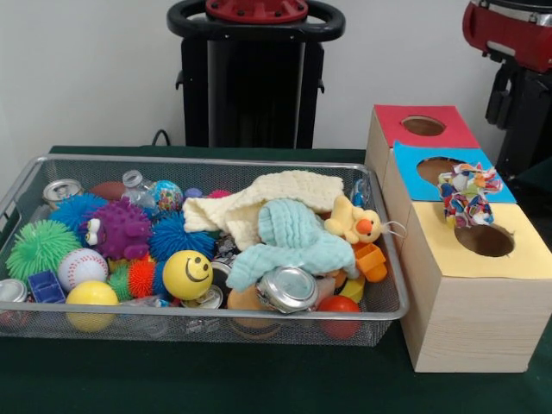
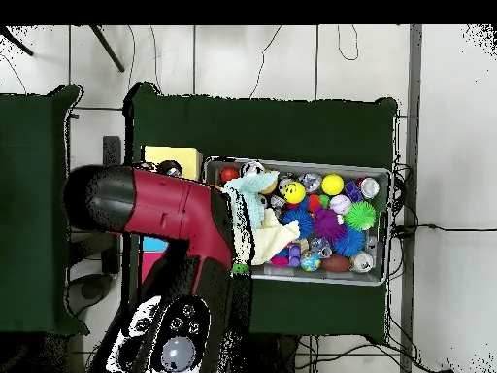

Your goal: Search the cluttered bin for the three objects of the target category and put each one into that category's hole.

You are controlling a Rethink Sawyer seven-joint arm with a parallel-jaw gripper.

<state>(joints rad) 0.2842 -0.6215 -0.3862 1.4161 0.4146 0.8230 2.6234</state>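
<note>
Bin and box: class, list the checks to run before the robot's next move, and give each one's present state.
1. Patterned cloth dropped into a hole: not ok. It lies on the box top, between the blue and yellow holes.
2. Yellow hole unblocked: ok.
3. Red hole unblocked: ok.
4. More cloths within reach: ok. The cream cloth and teal cloth lie on top in the bin.
5. Gripper ready: cannot tell.
</note>
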